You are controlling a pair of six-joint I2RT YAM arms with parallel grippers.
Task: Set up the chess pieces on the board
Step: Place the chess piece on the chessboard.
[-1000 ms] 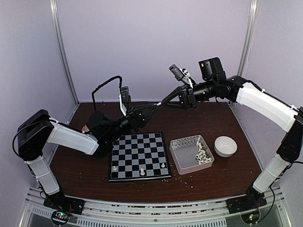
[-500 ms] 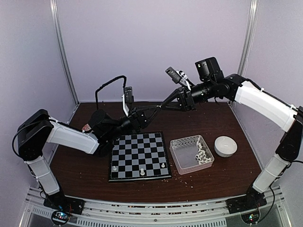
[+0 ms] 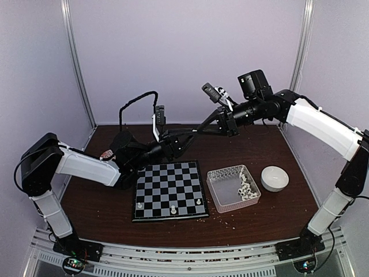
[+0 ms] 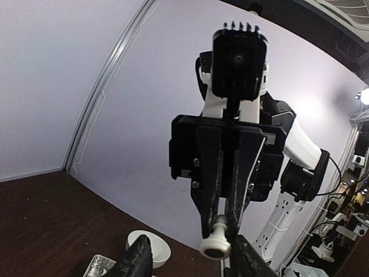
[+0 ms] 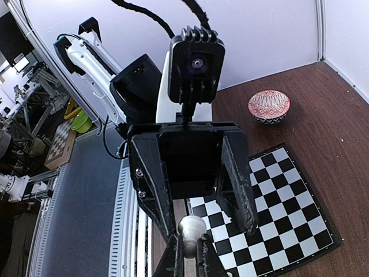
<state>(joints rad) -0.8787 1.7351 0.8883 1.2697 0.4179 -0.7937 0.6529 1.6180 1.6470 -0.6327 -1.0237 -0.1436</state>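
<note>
Handover above the desk's middle
Right fingers clamp a chess piece, its long axis aimed at the left fingers, spread apart either side; the board lies below, toward the near edge.

Checked in black and pale grey-white across the board, with a thin dark edge. White on the chess pieces along its near rows and on those heaped in the tray, itself clear with a fine dotted texture. Plain white for the bowl on the right; red with a pale lattice pattern for the small bowl on the left. Dark reddish-brown over the desk, speckled near the tray with pale crumbs. White shells and black joints on the left arm and right arm. Pale lilac on the walls.
</note>
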